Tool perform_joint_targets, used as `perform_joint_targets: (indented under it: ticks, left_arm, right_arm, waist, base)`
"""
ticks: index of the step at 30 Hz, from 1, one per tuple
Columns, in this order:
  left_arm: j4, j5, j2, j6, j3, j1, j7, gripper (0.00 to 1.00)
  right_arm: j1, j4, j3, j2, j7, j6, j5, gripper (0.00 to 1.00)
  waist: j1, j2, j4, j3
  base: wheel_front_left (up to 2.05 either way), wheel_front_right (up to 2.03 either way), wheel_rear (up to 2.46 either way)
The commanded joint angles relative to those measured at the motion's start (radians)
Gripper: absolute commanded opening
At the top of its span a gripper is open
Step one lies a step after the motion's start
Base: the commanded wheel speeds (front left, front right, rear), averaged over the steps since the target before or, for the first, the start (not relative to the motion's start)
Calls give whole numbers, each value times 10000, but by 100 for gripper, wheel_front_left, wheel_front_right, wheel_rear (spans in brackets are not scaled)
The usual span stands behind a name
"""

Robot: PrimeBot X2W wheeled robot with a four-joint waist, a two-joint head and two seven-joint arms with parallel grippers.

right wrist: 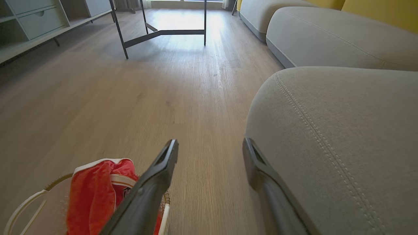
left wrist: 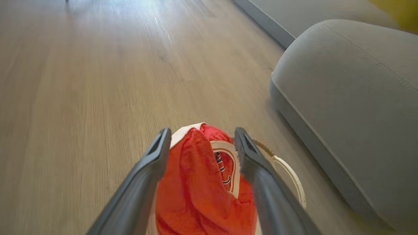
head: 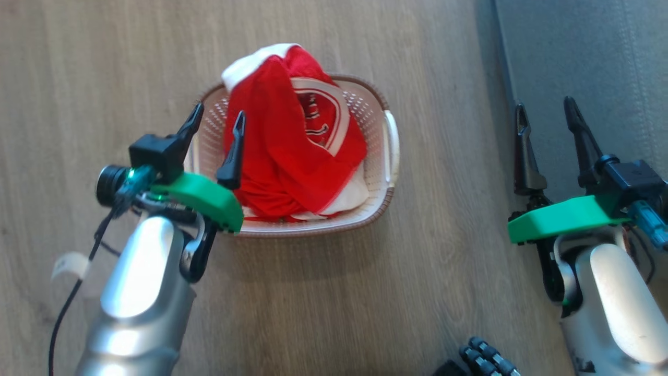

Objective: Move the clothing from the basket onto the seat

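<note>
Red clothing (head: pixel 292 146) was heaped in the basket (head: pixel 390 151), rising above the basket's brown rim, with the white ring emblem facing up. Judged from this, the main risk was a shallow pinch. The fabric looked soft and loosely bunched, so a grip on 1 thin fold could slip free. A deeper bite could snag the perforated wall and drag or tip the light basket across the wood floor (head: pixel 104 62).

The left gripper (head: pixel 219 110) hung over the basket's left side with its 2 fingers spread wide and nothing between them. 1 finger sat over the basket's left rim and the other at the heap's left edge, so most of the heap lay right of the gap. The right gripper (head: pixel 544 103) was also spread and empty, well apart from the basket. It was over the edge of the grey seat (head: pixel 584 52), which stood right of the basket.
</note>
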Motion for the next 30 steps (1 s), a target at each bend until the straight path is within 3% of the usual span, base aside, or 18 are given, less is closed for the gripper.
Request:
perform_joint_targets:
  ticks: [1, 18, 26, 30]
  left_arm:
    - [-103, 95, 156, -18, 178, -425, 61, 100]
    - [2716, 98, -174, 1100, -220, -2726, 2571, 100]
    - [3701, 117, 186, 1930, 63, -3387, 3132, 100]
    - [4024, 134, 362, 2057, 92, -3506, 3180, 100]
  right_arm:
    - [-121, -323, 241, 72, -132, 71, -14, 100]
    - [-495, -674, 610, 555, -132, 71, 140, 100]
    - [-544, -770, 797, 712, -132, 71, 268, 100]
    - [-519, -771, 774, 743, -132, 71, 358, 100]
  waist:
    - [-4, 0, -282, 251]
    - [-4, 0, -1431, 1504]
    - [-4, 0, -1909, 1945]
    - [-4, 0, -2052, 2003]
  base:
    - [0, 0, 0]
    - [0, 0, 0]
    - [0, 0, 0]
    - [0, 0, 0]
